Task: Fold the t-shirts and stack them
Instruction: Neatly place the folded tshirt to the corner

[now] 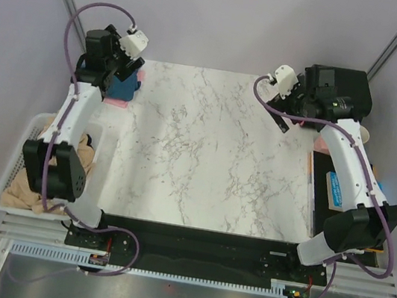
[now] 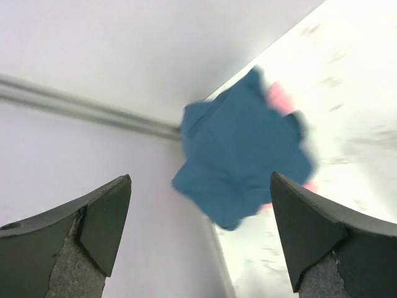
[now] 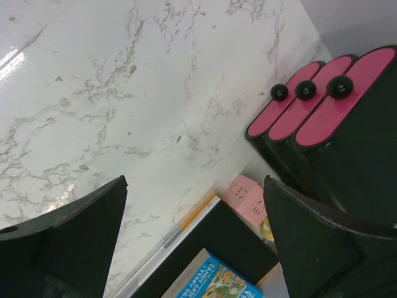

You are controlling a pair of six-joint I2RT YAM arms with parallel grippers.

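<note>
- the left gripper (image 2: 200, 180) hangs over the far-left corner of the worktop (image 1: 205, 157), its jaws wide apart with nothing between them.
- directly below it lies the teal-blue t-shirt (image 2: 242, 155), a compact bundle resting on top of the pink t-shirt (image 2: 280, 98), whose edges peek out at two sides. both sit close to the wall at the worktop's edge.
- the right gripper (image 3: 195, 180) is also spread apart and empty. it is poised over the far-right part of the worktop near a blue printed book (image 3: 217, 280), well apart from the shirts.
- the step in hand looks like letting go of the teal shirt onto the stack and clearing away.
- to do it well, the left arm should rise straight up before swinging sideways, so no finger snags a loose flap and drags the fold open.
- the teal bundle's outline looks uneven and the wrist view is blurred, so i cannot tell how neat the fold is. if a corner overhangs, a light nudge from the side would square it with the pink one.
- the stack sits near the worktop's edge, so any push should go toward the middle, not toward the wall.
- a white basket (image 1: 12, 169) at the left holds beige cloth (image 1: 25, 193). whether that is more to fold i cannot tell.
</note>
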